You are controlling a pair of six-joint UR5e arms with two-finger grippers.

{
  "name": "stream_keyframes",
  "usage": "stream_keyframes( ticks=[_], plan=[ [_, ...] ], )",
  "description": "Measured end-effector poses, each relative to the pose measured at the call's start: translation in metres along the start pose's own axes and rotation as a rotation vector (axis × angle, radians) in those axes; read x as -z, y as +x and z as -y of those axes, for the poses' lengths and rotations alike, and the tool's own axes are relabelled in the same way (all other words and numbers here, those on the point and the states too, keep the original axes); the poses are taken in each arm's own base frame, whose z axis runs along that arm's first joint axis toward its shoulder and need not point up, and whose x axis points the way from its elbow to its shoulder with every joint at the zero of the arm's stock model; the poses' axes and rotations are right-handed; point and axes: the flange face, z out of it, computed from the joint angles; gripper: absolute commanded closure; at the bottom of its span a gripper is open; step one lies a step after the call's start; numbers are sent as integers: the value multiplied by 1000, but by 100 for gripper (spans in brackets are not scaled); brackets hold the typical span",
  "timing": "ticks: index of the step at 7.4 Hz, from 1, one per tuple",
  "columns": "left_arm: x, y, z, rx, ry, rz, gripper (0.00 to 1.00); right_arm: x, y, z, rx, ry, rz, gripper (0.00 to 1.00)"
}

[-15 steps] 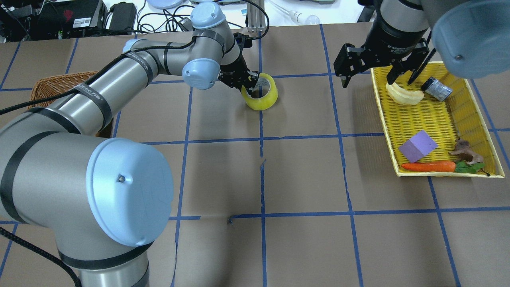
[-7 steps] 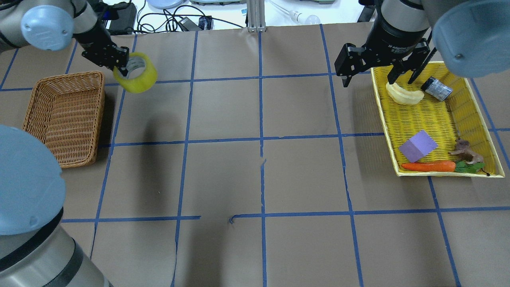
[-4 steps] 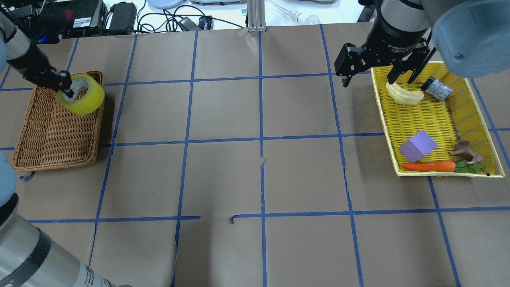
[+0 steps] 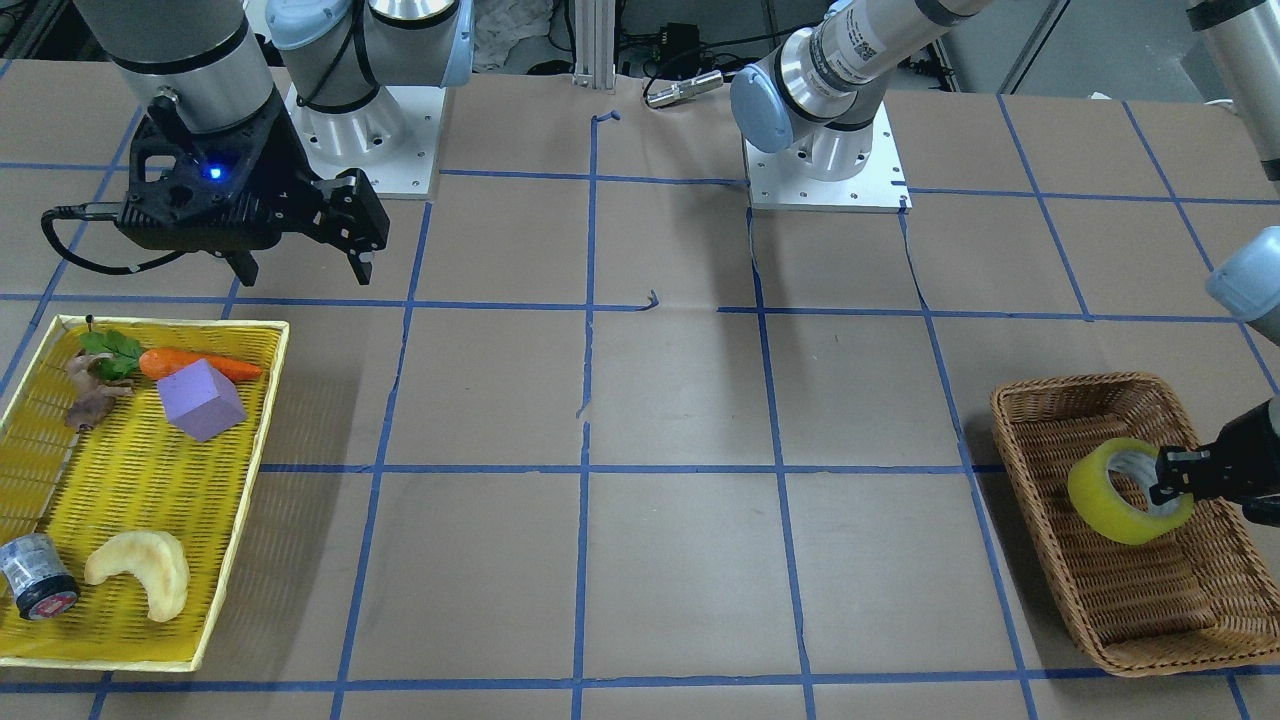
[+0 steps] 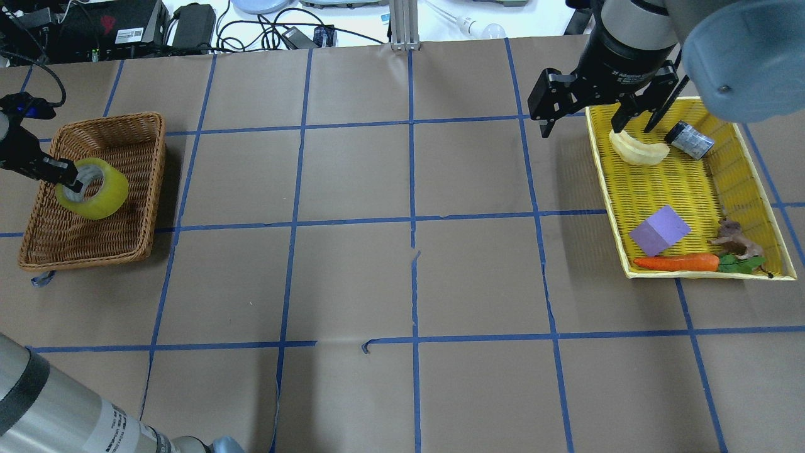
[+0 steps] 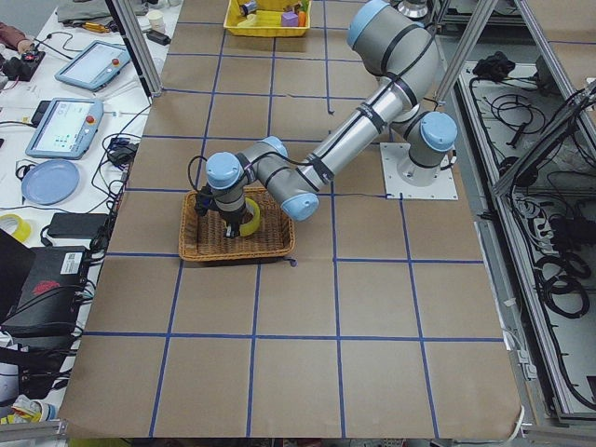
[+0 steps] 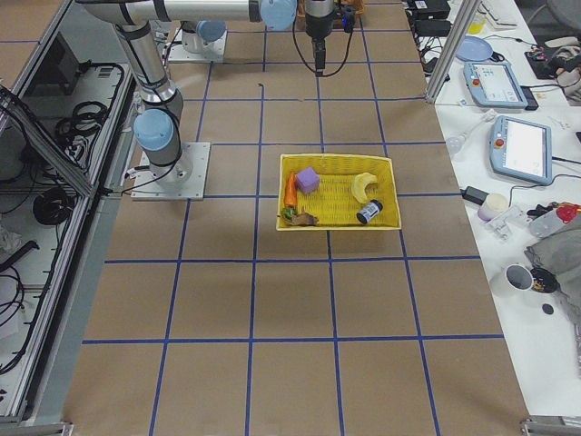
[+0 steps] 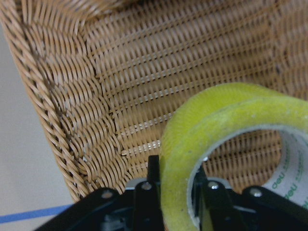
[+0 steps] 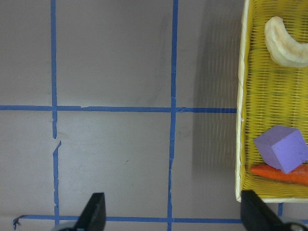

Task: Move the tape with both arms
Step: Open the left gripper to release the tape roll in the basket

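The yellow tape roll [image 5: 100,192] hangs over the inside of the brown wicker basket [image 5: 154,157] at the table's left. My left gripper [image 5: 75,184] is shut on its wall, one finger inside the grey core and one outside. The left wrist view shows the tape [image 8: 231,125] pinched between the fingers, close to the basket wall [image 8: 57,96]. The front view shows the tape [image 4: 1110,495] over the basket [image 4: 1010,440]; it does not touch the bottom. My right gripper [image 5: 597,119] is open and empty, hovering at the yellow tray's far left corner.
The yellow tray [image 5: 604,189] at the right holds a purple cube [image 5: 659,230], a carrot [image 5: 676,262], a pale crescent [image 5: 638,150] and a small grey cylinder [image 5: 690,139]. Cables and electronics lie beyond the far edge.
My left arm has carried the tape from the table's middle leftward and up, over the basket. The right arm has not moved.
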Motion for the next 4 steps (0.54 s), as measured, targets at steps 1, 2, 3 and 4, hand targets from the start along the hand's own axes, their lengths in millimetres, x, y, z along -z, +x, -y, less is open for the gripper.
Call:
stream_keyframes(
  ticks=[1,2,3,4],
  plan=[
    [-2,2,0,2,29,23,11,0,0,0,0,0,0,0],
    [8,6,3,6,67,58,8,0,0,0,0,0,0,0],
    [25,13,8,16,96,86,8,0,0,0,0,0,0,0],
    [48,30,14,38,109,98,8,0,0,0,0,0,1,0]
  ],
)
